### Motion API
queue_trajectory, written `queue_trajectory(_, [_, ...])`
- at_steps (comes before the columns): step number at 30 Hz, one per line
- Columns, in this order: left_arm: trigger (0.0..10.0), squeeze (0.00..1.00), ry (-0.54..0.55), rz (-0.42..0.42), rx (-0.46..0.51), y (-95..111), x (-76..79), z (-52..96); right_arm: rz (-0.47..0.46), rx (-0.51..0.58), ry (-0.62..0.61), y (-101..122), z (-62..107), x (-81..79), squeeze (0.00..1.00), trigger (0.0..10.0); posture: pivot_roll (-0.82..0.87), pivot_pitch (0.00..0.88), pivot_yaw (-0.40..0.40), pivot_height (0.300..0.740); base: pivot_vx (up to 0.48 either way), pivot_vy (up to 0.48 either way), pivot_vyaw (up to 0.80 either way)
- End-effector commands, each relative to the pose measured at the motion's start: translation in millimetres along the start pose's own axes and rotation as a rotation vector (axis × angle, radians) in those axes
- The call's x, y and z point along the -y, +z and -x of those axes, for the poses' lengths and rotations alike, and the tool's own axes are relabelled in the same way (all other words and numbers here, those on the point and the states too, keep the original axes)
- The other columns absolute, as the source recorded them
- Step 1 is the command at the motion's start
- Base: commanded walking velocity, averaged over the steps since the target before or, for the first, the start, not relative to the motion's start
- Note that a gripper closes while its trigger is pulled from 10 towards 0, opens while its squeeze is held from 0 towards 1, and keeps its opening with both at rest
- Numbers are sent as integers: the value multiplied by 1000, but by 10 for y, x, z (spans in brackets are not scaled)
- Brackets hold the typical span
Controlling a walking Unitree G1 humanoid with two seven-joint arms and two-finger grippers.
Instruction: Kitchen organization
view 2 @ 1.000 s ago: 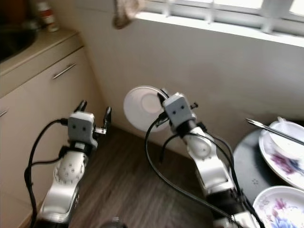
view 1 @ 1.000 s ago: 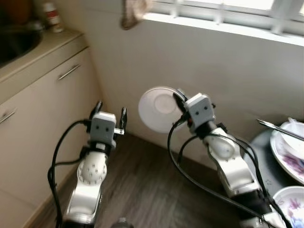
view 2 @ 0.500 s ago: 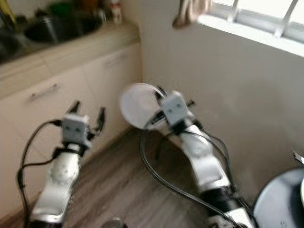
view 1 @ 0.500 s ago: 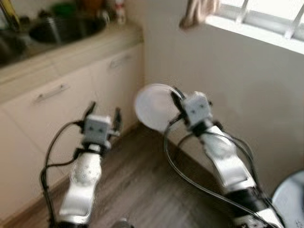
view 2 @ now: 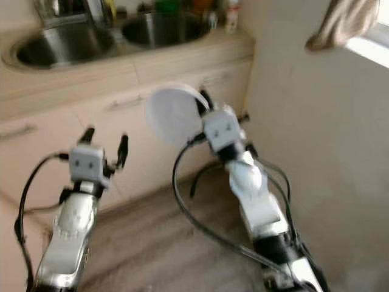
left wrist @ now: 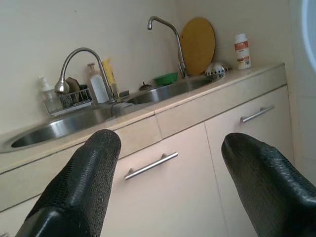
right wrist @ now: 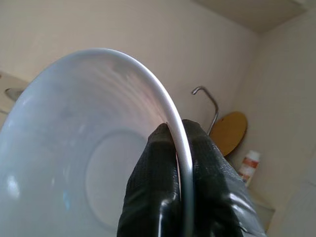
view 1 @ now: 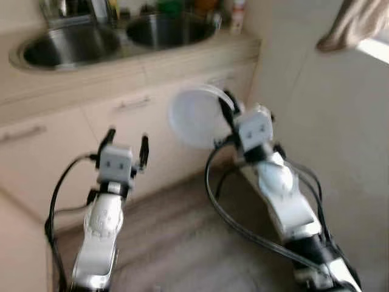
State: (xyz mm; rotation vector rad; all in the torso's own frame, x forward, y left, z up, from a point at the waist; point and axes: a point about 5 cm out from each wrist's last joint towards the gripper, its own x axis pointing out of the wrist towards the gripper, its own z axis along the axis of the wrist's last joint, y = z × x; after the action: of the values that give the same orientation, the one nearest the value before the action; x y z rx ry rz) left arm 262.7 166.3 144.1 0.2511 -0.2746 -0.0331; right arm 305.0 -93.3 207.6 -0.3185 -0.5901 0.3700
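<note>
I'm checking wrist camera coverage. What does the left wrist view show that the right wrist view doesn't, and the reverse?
Left wrist view alone: the open left gripper, both sink basins, the dish soap bottles, a green bowl and the cabinet handles.

Right wrist view alone: the right gripper pinching the rim of the white bowl.

Both share the tall faucet, the round wooden board and the white bottle.

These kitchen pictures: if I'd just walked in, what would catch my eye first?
Probably the white bowl, held upright by its rim in the right end effector in front of the cream cabinets. Next, the left end effector, open and holding nothing, and beyond it the double steel sink set in the counter.
</note>
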Motion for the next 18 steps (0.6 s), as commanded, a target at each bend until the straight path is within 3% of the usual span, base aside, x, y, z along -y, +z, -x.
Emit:
queue_trajectory(1, [10000, 0, -18, 18, 22, 47, 66, -16, 17, 13, -48, 5, 15, 123, 0, 0, 32, 18, -34, 740, 322, 0, 0])
queue_trajectory(18, [10000, 0, -20, 24, 24, 53, 72, -15, 20, 19, -70, -4, -10, 138, 0, 0, 29, 23, -36, 740, 336, 0, 0])
